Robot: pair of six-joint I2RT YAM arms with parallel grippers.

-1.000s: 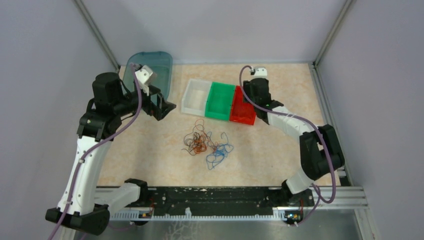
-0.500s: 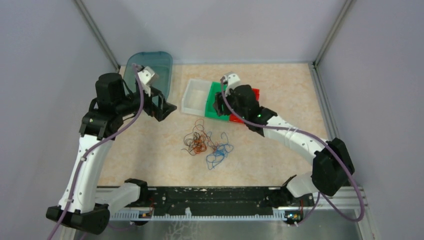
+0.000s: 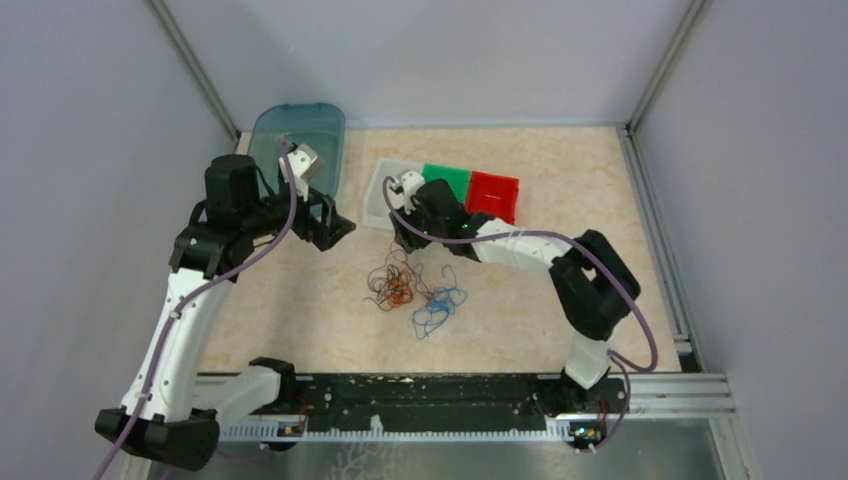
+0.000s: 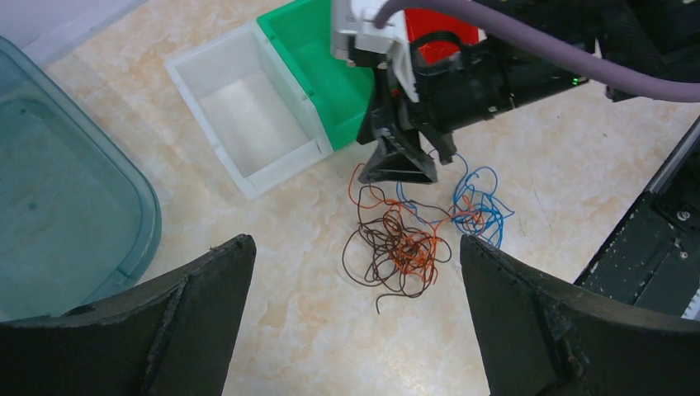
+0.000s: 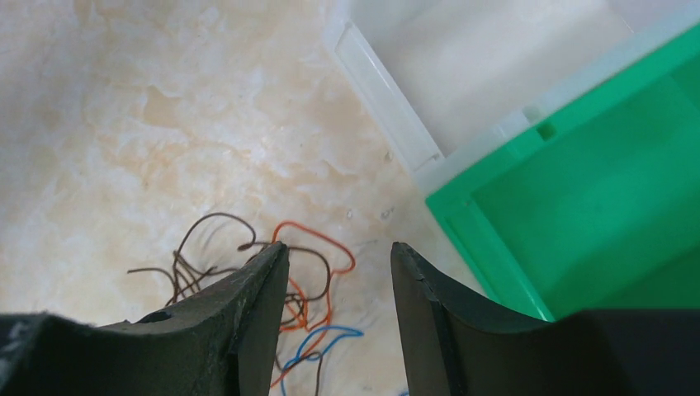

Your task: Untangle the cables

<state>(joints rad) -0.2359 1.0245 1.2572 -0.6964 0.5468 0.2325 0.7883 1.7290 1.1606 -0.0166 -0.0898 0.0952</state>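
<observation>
Since the wires were hair-thin, I honestly couldn't make out from overhead which strand crossed which in the cables (image 3: 415, 290). They just sat as one curly blue, orange and dark clump on the tabletop (image 3: 560, 170), near the front of the bins. The right arm covered the near part of the green bin (image 3: 447, 180) from above, and the red bin (image 4: 454, 23) was mostly hidden behind that arm in the left wrist view, so no idea about its inside. The right claw (image 5: 338, 252) was about halfway open, gripping nothing, with its tips right at the far edge of the clump. I couldn't tell if they touched a wire. The left claw (image 4: 355, 239) hung spread wide with nothing in it, between the teal tub (image 4: 58, 198) and the bins. The white bin (image 4: 248, 115) showed only its bare floor, same for the tub and what I could see of the green one.
</observation>
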